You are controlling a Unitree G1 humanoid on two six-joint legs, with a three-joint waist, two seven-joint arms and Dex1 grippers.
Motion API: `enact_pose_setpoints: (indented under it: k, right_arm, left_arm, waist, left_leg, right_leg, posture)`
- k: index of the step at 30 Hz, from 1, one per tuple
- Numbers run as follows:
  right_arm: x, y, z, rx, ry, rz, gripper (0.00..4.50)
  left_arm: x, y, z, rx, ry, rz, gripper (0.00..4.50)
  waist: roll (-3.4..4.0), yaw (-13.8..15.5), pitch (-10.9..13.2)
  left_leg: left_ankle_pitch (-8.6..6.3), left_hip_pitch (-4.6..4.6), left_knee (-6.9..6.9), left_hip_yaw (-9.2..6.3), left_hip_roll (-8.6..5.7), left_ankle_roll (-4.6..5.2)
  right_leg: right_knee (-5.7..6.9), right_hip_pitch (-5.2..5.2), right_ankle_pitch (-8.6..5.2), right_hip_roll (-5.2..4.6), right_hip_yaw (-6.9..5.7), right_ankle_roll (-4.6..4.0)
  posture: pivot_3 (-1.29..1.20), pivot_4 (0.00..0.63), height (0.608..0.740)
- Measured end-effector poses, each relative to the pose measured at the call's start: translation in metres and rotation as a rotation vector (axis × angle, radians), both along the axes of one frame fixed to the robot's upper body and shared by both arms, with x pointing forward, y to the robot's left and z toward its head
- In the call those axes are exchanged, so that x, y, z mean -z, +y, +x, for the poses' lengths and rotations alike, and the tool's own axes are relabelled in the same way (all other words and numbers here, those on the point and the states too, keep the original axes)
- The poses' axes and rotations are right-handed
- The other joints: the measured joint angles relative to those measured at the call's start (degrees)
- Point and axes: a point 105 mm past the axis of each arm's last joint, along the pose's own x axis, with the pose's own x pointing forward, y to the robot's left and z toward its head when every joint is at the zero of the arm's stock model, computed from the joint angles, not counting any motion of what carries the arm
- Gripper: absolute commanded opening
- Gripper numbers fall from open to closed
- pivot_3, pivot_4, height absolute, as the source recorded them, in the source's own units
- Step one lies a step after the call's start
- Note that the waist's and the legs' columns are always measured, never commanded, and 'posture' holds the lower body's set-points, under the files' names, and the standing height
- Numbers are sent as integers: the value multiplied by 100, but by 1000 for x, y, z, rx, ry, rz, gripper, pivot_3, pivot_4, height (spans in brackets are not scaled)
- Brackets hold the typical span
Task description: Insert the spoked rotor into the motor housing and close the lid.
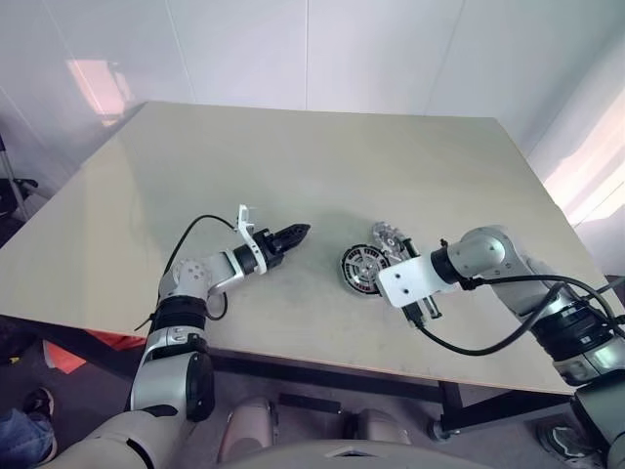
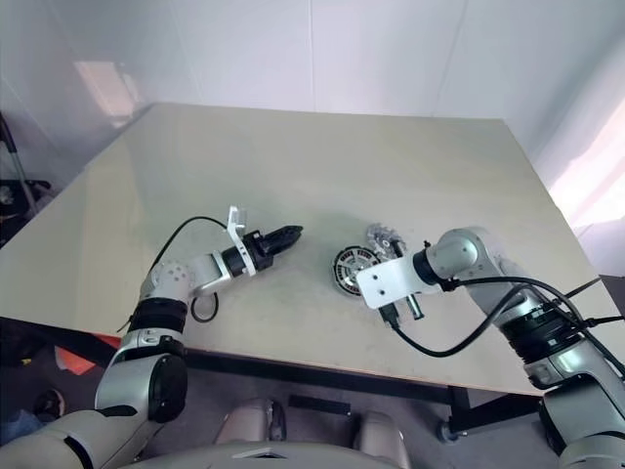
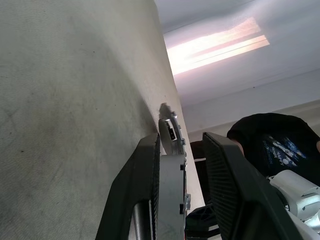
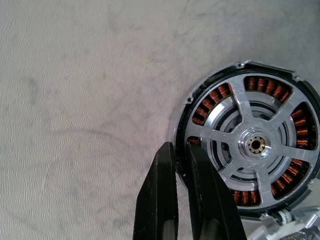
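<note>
We work on a broad pale table (image 1: 293,156), with the parts gathered near its right front. Largest of them is the motor housing (image 4: 250,145), lying flat; through the silver arms of the spoked rotor (image 4: 257,145) we see the copper windings, so we judge the rotor already seated inside. Both look like solid metal: heavy for their size, rigid, and smooth enough to slide on the tabletop. The housing's rim offers only a thin edge to pinch, and we would keep off the windings, the one delicate part.

Just behind, touching or nearly so, a ribbed grey piece (image 1: 391,237) rests, which we take for the lid. It should be stiff and lighter; we would grip it across its outer edge, holding it level over the hub.

Our right gripper (image 4: 181,150) has its fingers nearly together on the housing's rim. Our left gripper (image 1: 293,234) hovers well apart from the parts, fingers narrowly parted, holding nothing.
</note>
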Motion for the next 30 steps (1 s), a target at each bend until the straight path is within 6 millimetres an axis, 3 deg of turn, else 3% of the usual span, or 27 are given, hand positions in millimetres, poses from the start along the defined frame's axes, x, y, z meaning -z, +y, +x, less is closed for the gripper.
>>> enact_pose_setpoints:
  k: [3, 7, 13, 23, 28, 29, 30]
  right_arm:
    - [0, 20, 12, 143, 61, 105, 4]
    - [-3, 31, 26, 307, 108, 174, 4]
    - [-9, 34, 44, 532, 178, 248, 4]
    - [-19, 38, 47, 771, 345, 313, 4]
    - [-23, 37, 44, 753, 331, 314, 1645]
    - [-25, 37, 42, 736, 317, 315, 1918]
    - [-29, 39, 39, 713, 308, 324, 1918]
  left_arm:
    - [1, -1, -1, 1, 2, 5, 1452]
    - [5, -1, -4, -3, 12, 10, 1452]
    - [14, -4, -13, 20, 35, 24, 1452]
    - [16, -6, -15, 28, 44, 34, 1452]
    - [17, -6, -15, 29, 41, 38, 1452]
    - [17, -5, -15, 27, 40, 41, 1452]
    - [17, -4, -15, 25, 38, 44, 1452]
  waist:
    - [1, -18, 1]
    - [3, 37, 2]
    - [3, 63, 3]
    - [3, 86, 4]
    - [3, 100, 4]
    - [2, 101, 4]
    - [2, 99, 4]
  left_leg:
    - [4, -10, 0, 0, 1, -6]
    - [3, -26, 0, 0, -2, -6]
    - [-9, -32, -1, 0, -4, -25]
    - [-3, -25, -14, 0, -4, -38]
    - [7, -21, -21, 0, -5, -54]
    - [13, -18, -23, 0, -5, -65]
    - [16, -16, -27, 0, -6, -70]
  right_leg:
    - [6, -14, 1, 1, 0, -2]
    - [3, -24, 1, 0, 0, -3]
    - [-4, -25, 1, -1, 0, -2]
    - [-4, -23, 1, -1, 0, -2]
    - [-5, -22, 0, -1, 0, -1]
    - [-6, -21, 1, -1, 0, 0]
    - [-6, -22, 0, -1, 1, 0]
  posture:
    - [0, 0, 740]
    - [0, 0, 740]
    - [0, 0, 740]
    - [0, 0, 740]
    - [0, 0, 740]
    - [0, 0, 740]
    - [0, 0, 740]
